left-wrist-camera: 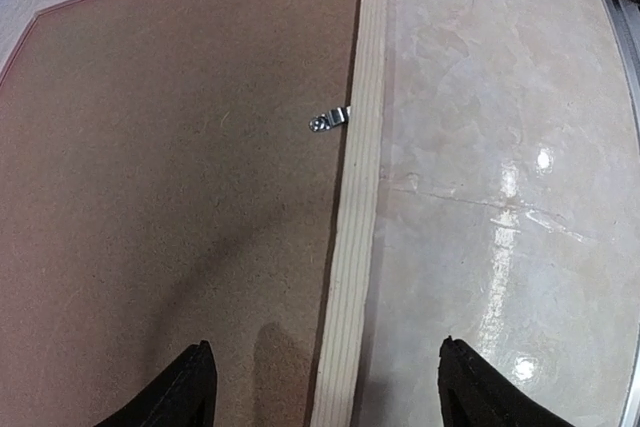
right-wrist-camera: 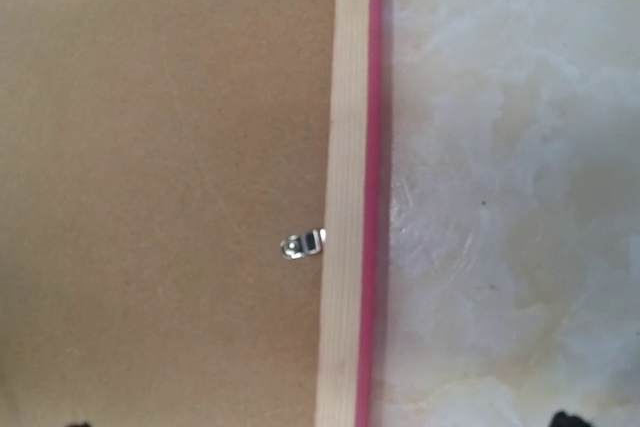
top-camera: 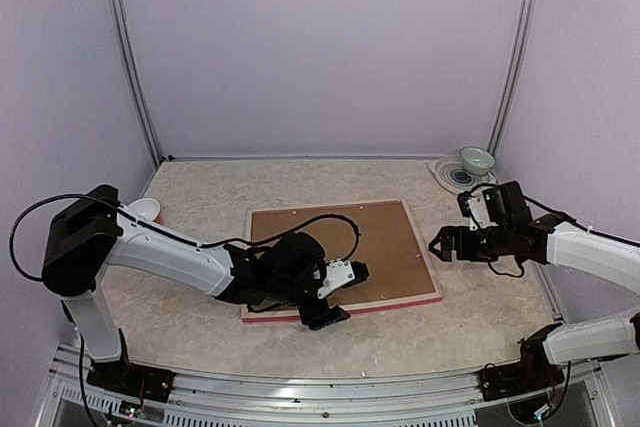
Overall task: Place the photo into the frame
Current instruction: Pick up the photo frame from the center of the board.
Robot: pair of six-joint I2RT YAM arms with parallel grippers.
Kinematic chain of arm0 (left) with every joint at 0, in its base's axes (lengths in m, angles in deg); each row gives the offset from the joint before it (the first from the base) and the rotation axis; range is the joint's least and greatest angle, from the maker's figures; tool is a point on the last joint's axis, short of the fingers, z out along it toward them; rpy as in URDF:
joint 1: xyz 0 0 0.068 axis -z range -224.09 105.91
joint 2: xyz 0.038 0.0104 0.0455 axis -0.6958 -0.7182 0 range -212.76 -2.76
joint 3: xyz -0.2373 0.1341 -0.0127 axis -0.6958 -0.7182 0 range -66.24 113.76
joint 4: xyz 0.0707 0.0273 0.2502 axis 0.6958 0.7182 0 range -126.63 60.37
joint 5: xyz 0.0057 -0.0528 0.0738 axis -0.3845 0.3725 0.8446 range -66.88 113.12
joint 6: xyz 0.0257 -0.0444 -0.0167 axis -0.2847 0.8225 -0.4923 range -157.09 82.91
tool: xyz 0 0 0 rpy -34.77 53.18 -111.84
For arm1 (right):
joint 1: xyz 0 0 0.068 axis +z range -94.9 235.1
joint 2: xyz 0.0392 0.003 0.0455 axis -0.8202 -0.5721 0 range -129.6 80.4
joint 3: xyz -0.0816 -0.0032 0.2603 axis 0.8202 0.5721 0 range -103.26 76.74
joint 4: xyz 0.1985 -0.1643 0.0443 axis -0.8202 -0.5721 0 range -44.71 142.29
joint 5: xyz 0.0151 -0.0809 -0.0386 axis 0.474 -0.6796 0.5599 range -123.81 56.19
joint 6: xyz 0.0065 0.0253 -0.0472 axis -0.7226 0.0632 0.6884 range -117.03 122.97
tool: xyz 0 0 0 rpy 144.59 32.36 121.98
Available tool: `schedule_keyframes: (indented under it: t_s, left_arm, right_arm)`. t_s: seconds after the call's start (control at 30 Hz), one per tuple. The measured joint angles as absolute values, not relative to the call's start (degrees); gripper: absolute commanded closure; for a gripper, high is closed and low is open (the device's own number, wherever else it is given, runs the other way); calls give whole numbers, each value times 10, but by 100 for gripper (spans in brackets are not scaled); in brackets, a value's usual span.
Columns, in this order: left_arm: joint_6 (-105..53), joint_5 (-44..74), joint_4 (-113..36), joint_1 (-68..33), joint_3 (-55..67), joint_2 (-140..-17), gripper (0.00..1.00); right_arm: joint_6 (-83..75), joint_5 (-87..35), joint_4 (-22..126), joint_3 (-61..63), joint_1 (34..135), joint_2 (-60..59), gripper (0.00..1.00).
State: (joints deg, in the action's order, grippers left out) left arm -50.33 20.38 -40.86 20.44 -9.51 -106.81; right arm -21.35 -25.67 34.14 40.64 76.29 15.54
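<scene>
The frame (top-camera: 431, 269) lies face down in the middle of the table, pale wood back up and pink edge showing. A plain brown backing board (top-camera: 375, 237) fills it. The photo is hidden. My left gripper (top-camera: 342, 296) is open above the frame's near rail (left-wrist-camera: 352, 257), one finger (left-wrist-camera: 192, 392) over the board (left-wrist-camera: 180, 197) and the other over the table. My right gripper (top-camera: 441, 245) is open and empty just above the frame's right rail (right-wrist-camera: 345, 147). Small metal clips (left-wrist-camera: 328, 120) (right-wrist-camera: 303, 244) sit on the rails and reach onto the board.
A pale green bowl (top-camera: 476, 159) stands on a plate (top-camera: 450, 175) at the back right corner. A white object (top-camera: 146, 209) lies at the left behind my left arm. Bare marbled tabletop (top-camera: 490, 317) surrounds the frame.
</scene>
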Motion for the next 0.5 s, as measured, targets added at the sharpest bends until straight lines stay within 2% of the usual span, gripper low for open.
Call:
schedule_keyframes:
  t_s: [0.23, 0.5]
  left_arm:
    - [-509, 194, -427, 200, -95, -1085, 39]
    - [-512, 201, -442, 200, -95, -1098, 46]
  right_arm:
    - [-213, -255, 341, 406, 763, 154, 1]
    - [-214, -248, 344, 407, 763, 151, 1]
